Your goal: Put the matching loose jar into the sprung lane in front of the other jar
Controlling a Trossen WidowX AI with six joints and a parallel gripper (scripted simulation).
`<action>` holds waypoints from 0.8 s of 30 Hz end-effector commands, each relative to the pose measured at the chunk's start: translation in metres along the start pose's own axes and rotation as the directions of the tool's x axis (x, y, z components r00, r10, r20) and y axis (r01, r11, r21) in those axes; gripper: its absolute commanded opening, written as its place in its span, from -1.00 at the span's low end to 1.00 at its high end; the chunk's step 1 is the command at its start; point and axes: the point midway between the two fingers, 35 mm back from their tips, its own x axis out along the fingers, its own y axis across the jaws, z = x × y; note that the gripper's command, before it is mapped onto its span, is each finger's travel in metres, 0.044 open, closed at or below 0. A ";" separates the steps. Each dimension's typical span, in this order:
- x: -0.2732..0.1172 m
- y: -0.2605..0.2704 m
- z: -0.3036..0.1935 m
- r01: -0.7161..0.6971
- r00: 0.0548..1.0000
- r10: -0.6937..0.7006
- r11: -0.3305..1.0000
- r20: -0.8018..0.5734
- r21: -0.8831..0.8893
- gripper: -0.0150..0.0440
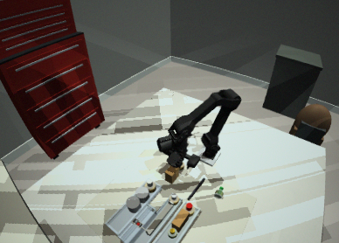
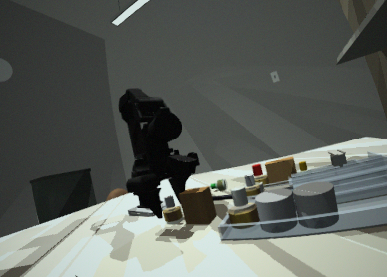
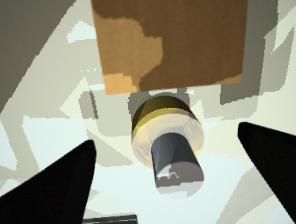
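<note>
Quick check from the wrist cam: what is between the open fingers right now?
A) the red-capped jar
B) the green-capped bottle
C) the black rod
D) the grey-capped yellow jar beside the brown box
D: the wrist view shows the jar centred between the spread fingers, untouched, just in front of the box.

Matte black jointed arm (image 1: 205, 114), tapered black claw (image 3: 165, 165).
</note>
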 end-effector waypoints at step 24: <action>-0.030 -0.001 0.005 0.001 1.000 -0.001 1.000 -0.005 0.006 -0.49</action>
